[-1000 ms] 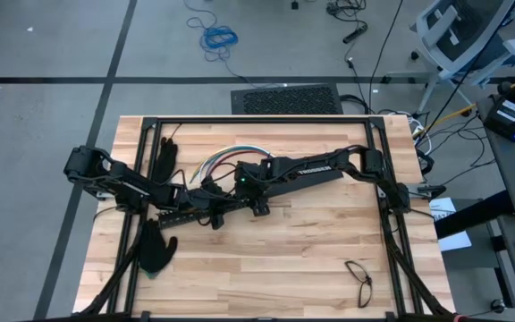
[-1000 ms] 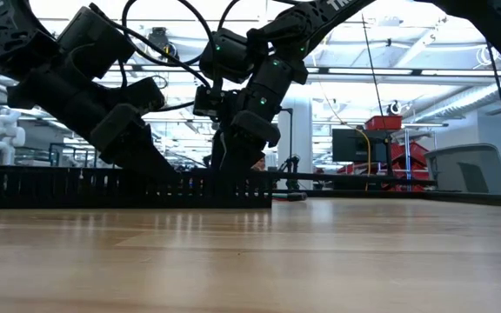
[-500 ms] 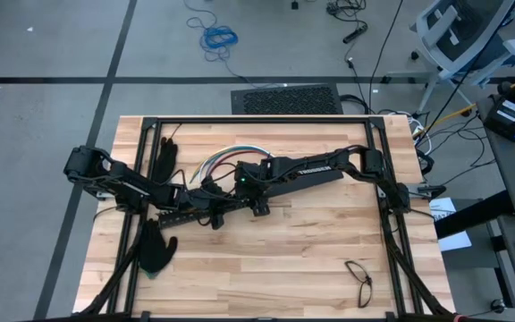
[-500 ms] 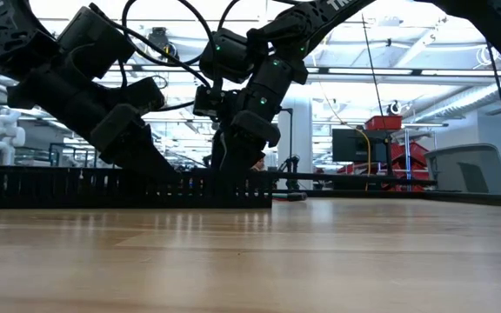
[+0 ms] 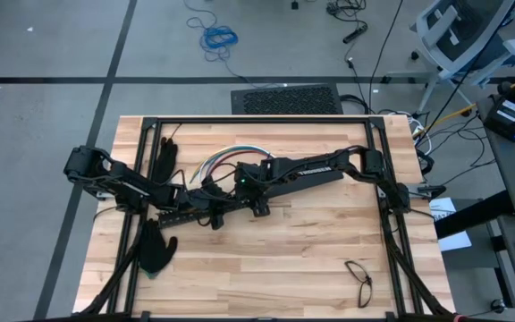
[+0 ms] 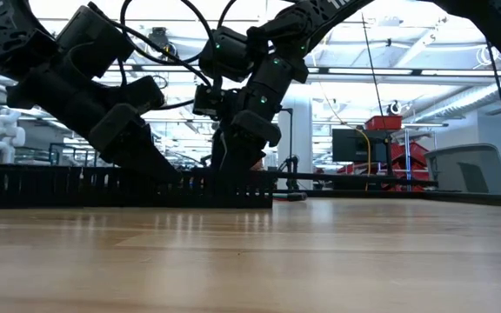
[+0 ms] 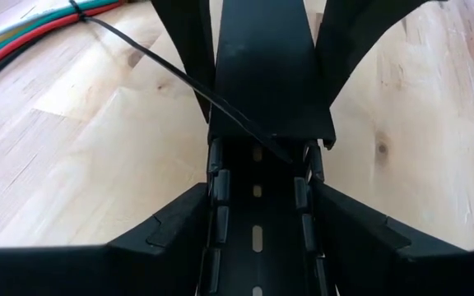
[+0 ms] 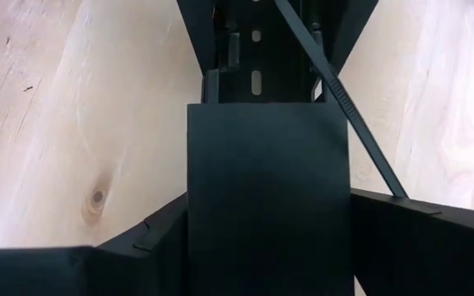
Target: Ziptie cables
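Both grippers on the slotted bar, ziptie half-threaded

L gripper (image 5: 189,199) and R gripper (image 5: 215,204) each clamp the bar (image 7: 257,238), left of table centre. Cables (image 5: 224,158) lie toward the far edge; ziptie (image 7: 183,80) runs from them to the bar, tail loose between the grippers. Keep bar steady, draw the strap w/o kinking.

- My two arms are matte black, blocky links with looping black cables
- I see green lights on the right arm (image 5: 280,174), white lettering along it
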### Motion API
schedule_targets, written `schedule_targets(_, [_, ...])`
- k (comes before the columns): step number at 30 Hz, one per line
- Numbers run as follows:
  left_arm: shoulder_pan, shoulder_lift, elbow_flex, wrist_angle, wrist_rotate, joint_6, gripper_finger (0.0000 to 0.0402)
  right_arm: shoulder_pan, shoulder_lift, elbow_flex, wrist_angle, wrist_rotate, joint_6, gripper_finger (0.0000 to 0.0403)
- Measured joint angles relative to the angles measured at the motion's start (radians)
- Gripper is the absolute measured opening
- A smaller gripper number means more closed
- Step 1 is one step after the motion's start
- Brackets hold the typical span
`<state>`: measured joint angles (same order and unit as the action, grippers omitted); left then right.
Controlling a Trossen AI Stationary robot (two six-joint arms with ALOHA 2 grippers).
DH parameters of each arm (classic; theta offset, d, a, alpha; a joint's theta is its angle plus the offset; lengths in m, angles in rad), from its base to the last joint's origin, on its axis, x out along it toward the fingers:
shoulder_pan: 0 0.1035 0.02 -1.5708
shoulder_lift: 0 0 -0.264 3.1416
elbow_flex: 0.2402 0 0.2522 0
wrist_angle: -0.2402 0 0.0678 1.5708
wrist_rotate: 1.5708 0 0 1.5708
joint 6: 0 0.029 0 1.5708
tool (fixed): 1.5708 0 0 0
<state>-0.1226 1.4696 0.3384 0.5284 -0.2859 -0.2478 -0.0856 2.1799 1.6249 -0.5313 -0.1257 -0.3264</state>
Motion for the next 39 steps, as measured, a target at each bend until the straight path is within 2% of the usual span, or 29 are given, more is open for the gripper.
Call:
schedule_targets(5, [0.0, 0.0, 0.0, 0.016, 0.001, 0.0, 0.0207, 0.001, -0.001, 0.0, 0.006, -0.005, -0.005, 0.0256])
schedule_targets(20, [0.0, 0.0, 0.012, 0.036, 0.001, 0.0, 0.0207, 0.001, -0.001, 0.0, 0.023, -0.008, -0.003, 0.0254])
schedule_targets(28, [0.0, 0.048, 0.013, 0.045, -0.003, -0.004, 0.0207, 0.003, -0.001, 0.001, -0.029, -0.012, 0.045, 0.0255])
schedule_targets(31, [-0.001, 0.062, 0.015, 0.057, 0.003, -0.005, 0.0207, 0.0, -0.001, 0.001, -0.043, -0.055, 0.089, 0.0265])
schedule_targets(39, [0.0, 0.067, 0.013, 0.084, 0.005, -0.001, 0.0207, 0.002, -0.001, 0.001, -0.056, -0.063, 0.106, 0.0315])
